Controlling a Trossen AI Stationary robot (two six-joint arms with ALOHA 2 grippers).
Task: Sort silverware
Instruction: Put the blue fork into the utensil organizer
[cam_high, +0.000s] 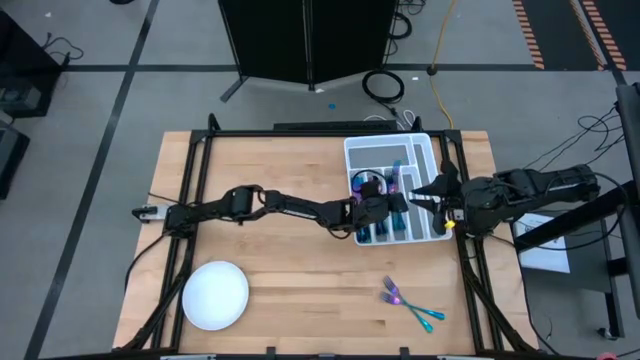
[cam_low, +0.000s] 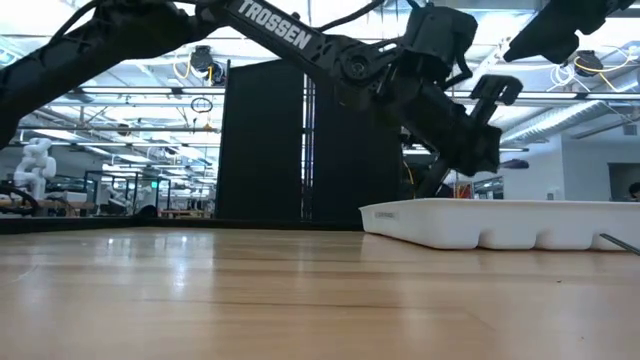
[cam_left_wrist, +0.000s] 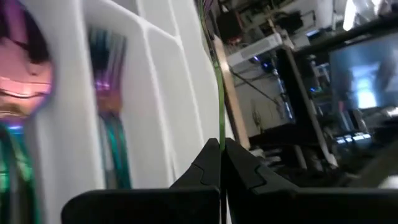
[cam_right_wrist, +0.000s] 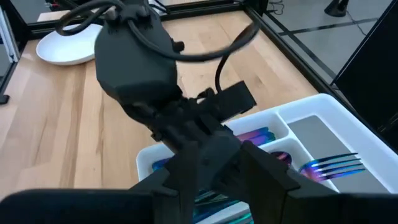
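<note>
While both my arms crowd over the white divided tray (cam_high: 392, 149), collision is the main risk. My left gripper (cam_left_wrist: 221, 163) pinches a thin utensil edge-on; my right gripper (cam_right_wrist: 231, 163) hovers apart, empty. Loose silverware (cam_high: 410, 303) waits near the table's front edge.

The tabletop (cam_high: 300, 260) is pale, smooth wood. The white tray (cam_high: 358, 150) looks like matt plastic, the silverware (cam_high: 410, 305) glossy iridescent metal, and the plate (cam_high: 215, 295) smooth white.
</note>
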